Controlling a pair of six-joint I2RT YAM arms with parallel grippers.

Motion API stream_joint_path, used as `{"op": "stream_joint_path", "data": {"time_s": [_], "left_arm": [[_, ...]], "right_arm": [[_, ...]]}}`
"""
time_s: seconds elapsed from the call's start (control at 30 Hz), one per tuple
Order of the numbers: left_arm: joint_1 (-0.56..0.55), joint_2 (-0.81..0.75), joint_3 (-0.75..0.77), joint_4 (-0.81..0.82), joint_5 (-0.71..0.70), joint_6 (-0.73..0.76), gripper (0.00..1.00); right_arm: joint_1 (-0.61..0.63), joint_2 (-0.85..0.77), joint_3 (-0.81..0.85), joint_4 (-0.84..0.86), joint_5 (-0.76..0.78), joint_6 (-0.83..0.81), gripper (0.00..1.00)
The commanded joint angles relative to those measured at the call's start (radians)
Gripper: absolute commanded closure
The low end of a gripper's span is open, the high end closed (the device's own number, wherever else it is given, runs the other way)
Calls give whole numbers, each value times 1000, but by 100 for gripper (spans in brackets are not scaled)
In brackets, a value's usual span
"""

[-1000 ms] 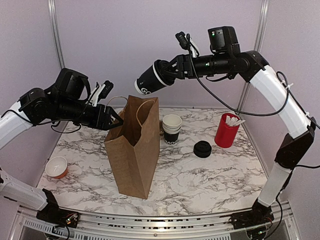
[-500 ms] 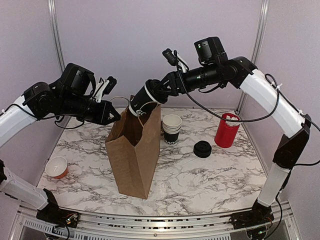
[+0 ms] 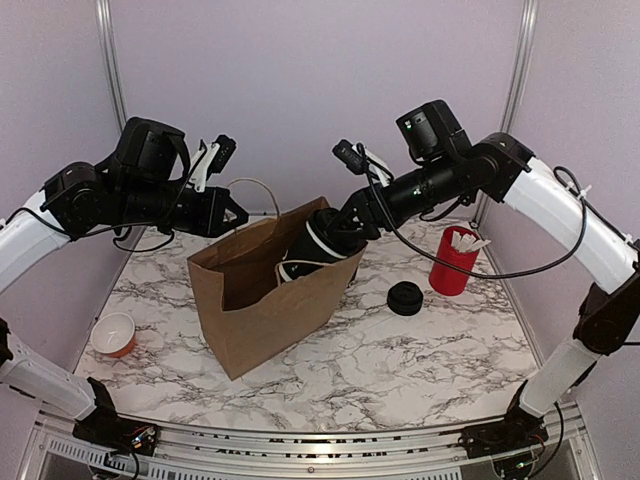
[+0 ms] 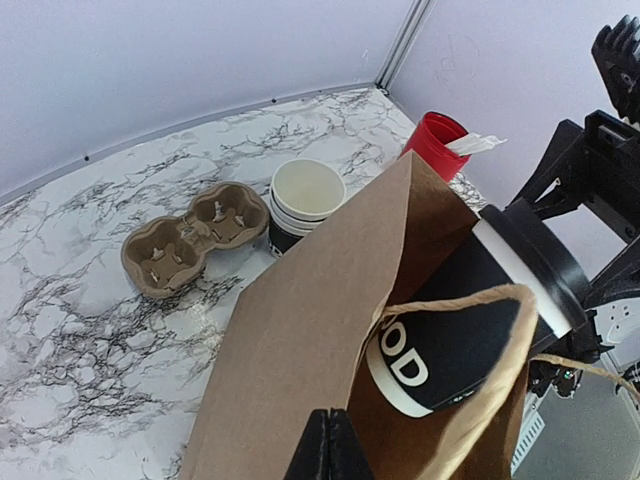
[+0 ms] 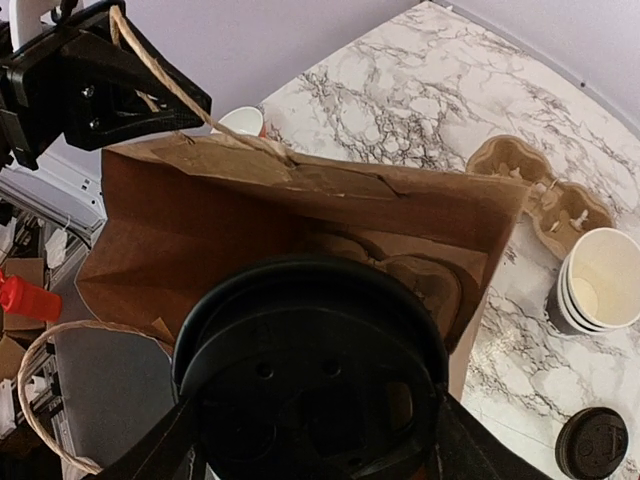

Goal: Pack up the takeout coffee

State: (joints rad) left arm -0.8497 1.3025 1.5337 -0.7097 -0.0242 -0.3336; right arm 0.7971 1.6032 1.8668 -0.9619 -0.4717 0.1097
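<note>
The takeout coffee [image 3: 306, 250], a black cup with white lettering and a black lid, lies tilted with its bottom end inside the mouth of a brown paper bag [image 3: 255, 305]. My right gripper [image 3: 340, 228] is shut on its lid end. The right wrist view shows the lid [image 5: 312, 385] filling the space between the fingers, with the bag's inside [image 5: 180, 230] behind it. My left gripper [image 3: 236, 214] is shut just above the bag's upper rim by a twine handle. Seen from the left wrist, the closed fingertips [image 4: 331, 445] are near the bag's edge, and the cup [image 4: 470, 325] lies inside.
A red cup [image 3: 452, 262] with white packets stands at the back right, and a loose black lid [image 3: 405, 298] lies near it. A stack of lidless cups [image 4: 305, 195] and a cardboard carrier [image 4: 190, 240] sit behind the bag. A small orange-and-white cup [image 3: 113, 333] is at the left.
The left gripper has shut just above the bag's rim, and the mouth is now wide and the bag tilted. The right arm has come down, putting the cup's bottom end into the bag.
</note>
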Motion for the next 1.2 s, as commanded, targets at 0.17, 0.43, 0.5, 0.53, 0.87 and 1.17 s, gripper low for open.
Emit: {"op": "stream_joint_path", "data": {"time_s": [0.17,0.43,0.5,0.53,0.87,1.17], "left_arm": [[-92,-12,-31,213,68,-15,100],[-107,-23,-75,319,129,-95,100],[-111,-23,-88,349,125,-123,100],[-111,-25,-104,375,118,-147,100],[-121,-38,-309,788,55,-435,100],[-208,-45,-392,1024,-168,-492,100]], "right_arm": [[111,-10,-52,-57,106,-19,30],[126,-34,-118,25,273,30,30],[126,-39,-124,51,293,38,30],[128,-38,-126,62,290,42,30],[207,10,-112,62,363,27,29],[205,123,117,-103,428,56,29]]}}
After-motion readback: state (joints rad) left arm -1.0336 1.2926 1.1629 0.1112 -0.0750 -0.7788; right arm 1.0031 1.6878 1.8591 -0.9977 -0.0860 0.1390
